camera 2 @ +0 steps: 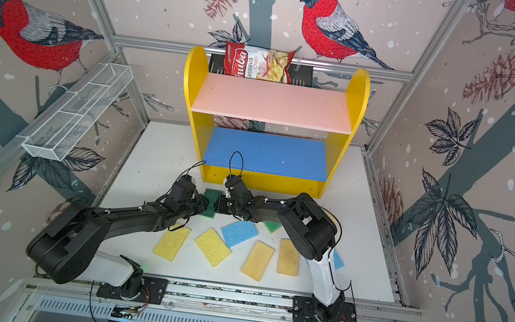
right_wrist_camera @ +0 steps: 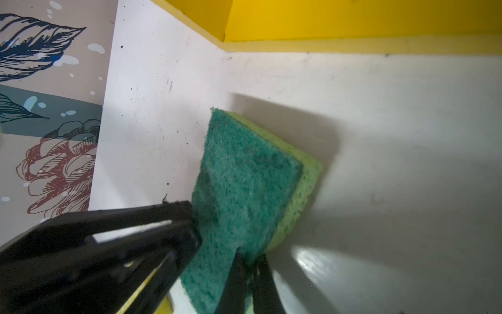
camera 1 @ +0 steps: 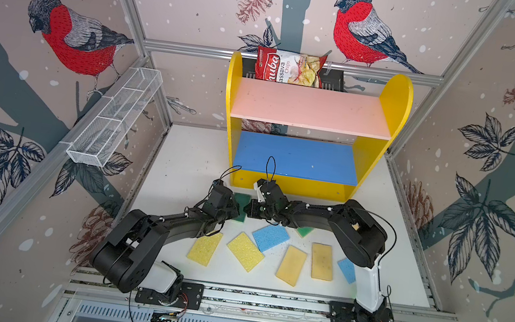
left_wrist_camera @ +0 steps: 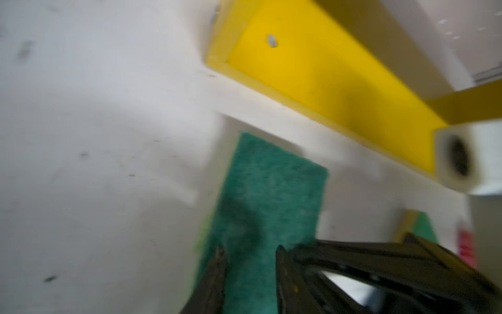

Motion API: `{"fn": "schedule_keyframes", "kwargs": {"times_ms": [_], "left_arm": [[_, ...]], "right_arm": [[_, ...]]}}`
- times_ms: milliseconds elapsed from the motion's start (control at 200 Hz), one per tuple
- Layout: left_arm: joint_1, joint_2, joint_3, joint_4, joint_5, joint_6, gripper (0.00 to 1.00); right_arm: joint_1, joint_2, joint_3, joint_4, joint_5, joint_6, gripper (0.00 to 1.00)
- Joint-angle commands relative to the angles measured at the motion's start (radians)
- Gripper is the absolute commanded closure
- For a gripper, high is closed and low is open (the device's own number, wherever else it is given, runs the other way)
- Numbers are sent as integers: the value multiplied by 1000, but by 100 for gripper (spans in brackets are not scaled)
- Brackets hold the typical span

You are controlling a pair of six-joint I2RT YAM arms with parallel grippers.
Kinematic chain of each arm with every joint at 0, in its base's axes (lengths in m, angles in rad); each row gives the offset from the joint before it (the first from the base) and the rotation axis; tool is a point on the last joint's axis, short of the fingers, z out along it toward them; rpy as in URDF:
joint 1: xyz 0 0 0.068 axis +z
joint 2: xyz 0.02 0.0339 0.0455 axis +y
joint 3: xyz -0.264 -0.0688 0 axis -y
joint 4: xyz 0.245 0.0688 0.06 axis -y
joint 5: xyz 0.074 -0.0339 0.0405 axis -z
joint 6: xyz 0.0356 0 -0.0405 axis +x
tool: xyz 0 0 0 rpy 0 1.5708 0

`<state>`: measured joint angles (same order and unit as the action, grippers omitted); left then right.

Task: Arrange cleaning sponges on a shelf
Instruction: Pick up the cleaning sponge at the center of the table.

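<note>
Clamping the right long edge of the dark green sponge [right_wrist_camera: 244,176], my right fingers [right_wrist_camera: 248,262] are pressed together across its thickness, one on the scrub face and one on the pale green foam underneath. My left fingers [left_wrist_camera: 250,252] come at the same sponge from the left; they stand apart over its green face, and through the blur I cannot tell whether they touch it. In both top views a gap is left between the two sets of fingers, and the middle of this sponge shows in it. It sits just on the near side of the shelf [camera 1: 290,185], in front of the left part of the yellow base and apart from it; whether it rests on the white worktop [camera 1: 188,159] or hangs above it I cannot tell. Above the base are the blue middle board [camera 1: 297,157] and the pink top board [camera 1: 311,108]. The other sponges lie flat on the worktop nearer than my fingers: two bright yellow sponges [camera 1: 205,248] [camera 1: 245,251] to the left, a light blue sponge [camera 1: 270,237] in the middle, a second green sponge [camera 1: 304,231] mostly hidden under my right arm, two tan sponges [camera 1: 291,265] [camera 1: 322,261] side by side, and another blue sponge [camera 1: 347,270] half behind the right arm. A red chips bag [camera 1: 289,68] stands behind the shelf's top, and a white wire basket [camera 1: 115,118] hangs on the left wall.
</note>
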<state>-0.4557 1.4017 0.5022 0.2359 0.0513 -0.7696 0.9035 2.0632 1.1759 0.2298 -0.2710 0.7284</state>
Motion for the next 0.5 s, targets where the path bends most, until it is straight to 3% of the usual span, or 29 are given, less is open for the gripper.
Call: {"fn": "schedule_keyframes", "kwargs": {"times_ms": [0,145,495], "left_arm": [[-1,-46,18,-35,3,20,60],[0,-85,36,-76,-25,31,53],[2,-164,-11,-109,-64,18,52]], "right_arm": [[-24,-23,0,-20,35,-37,97],[-35,-32,32,-79,113,-115,98],[-30,-44,42,-86,290,-209,99]]}}
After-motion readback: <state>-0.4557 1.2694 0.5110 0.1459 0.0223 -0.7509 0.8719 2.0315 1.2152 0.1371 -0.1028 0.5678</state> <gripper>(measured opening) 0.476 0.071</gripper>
